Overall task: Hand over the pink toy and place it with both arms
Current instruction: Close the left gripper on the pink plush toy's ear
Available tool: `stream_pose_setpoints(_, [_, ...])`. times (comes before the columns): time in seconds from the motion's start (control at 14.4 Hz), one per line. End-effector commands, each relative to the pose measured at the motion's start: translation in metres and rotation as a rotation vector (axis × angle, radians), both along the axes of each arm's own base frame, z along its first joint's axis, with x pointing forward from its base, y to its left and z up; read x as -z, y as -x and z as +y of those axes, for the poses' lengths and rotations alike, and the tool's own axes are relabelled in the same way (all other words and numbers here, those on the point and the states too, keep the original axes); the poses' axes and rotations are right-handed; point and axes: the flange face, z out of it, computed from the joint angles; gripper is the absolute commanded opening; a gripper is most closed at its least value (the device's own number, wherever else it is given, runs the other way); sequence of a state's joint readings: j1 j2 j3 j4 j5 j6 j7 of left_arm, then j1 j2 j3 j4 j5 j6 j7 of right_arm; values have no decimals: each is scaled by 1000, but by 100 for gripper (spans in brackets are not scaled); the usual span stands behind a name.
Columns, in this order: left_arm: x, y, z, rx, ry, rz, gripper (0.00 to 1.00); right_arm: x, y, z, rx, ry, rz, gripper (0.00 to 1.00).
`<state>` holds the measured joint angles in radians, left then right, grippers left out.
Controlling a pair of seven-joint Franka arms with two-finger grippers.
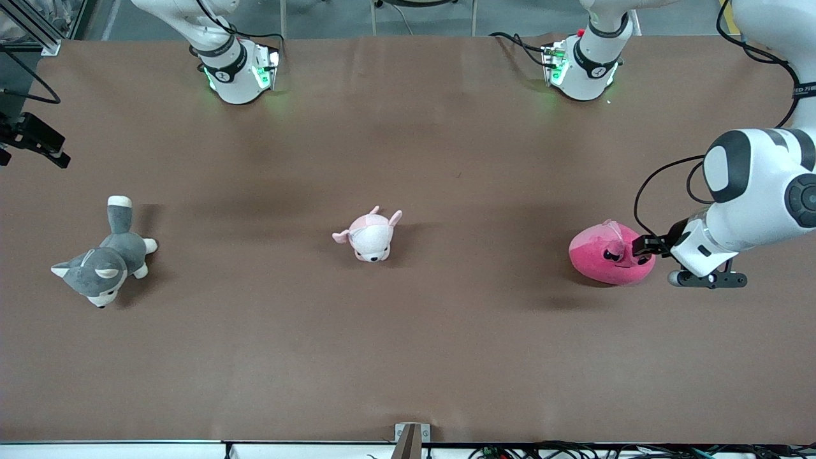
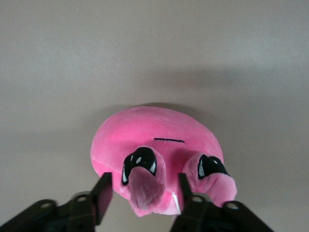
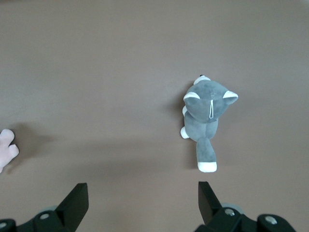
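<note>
The hot-pink rounded plush toy with black angry eyes [image 1: 611,254] is the landmark here. It rests on the brown table [image 1: 408,357] toward the left arm's end, about as near to the front camera as the other plush animals, and everything else is placed from it.

Nearest to it is the left gripper [image 1: 645,246], brought in low from the left arm's end of the table. Its jaws stand apart and straddle the toy's top: in the left wrist view one finger [image 2: 102,195] sits just outside the flap by one eye and the other finger [image 2: 185,191] lies between the two raised flaps, so one flap of the pink toy [image 2: 154,154] lies in the gap. I judge this pose is a lined-up pinch on the toy's soft top, not yet closed.

Well apart from the pink toy, toward the right arm's end, stands the small pale-pink-and-white puppy plush [image 1: 370,236]. Farther again that way lies the grey-and-white husky plush [image 1: 107,257].

The right gripper [image 3: 142,203] hangs high over the table near the husky plush [image 3: 206,118], jaws wide apart and empty; that arm waits, probably for the handover.
</note>
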<state>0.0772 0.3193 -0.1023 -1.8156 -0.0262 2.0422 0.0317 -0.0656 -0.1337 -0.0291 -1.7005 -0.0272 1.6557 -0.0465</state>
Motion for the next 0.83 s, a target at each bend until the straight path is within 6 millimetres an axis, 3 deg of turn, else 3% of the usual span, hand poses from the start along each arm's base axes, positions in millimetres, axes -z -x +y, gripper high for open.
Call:
stream_pose_setpoints(0.0, [1,5,-2,-14,10,8,54,-8,7,2,6,8,7,100])
stream_pose_setpoints(0.07, [2,5,-1,-15,10,11,49,-10,7,5,2,9,1,100])
stream_pose_setpoints(0.35, [4,4,-9,-5,19,14,0,-12,7,7,4,5,3,100])
stream_pose_setpoints(0.56, [-6,3,-20,-43,103,2,0,-12,8,13,-8,3,14,100])
stream_pose_setpoints(0.77, [-53,5,-53,-54,150,19,0,-24,12,17,-18,3,23,100])
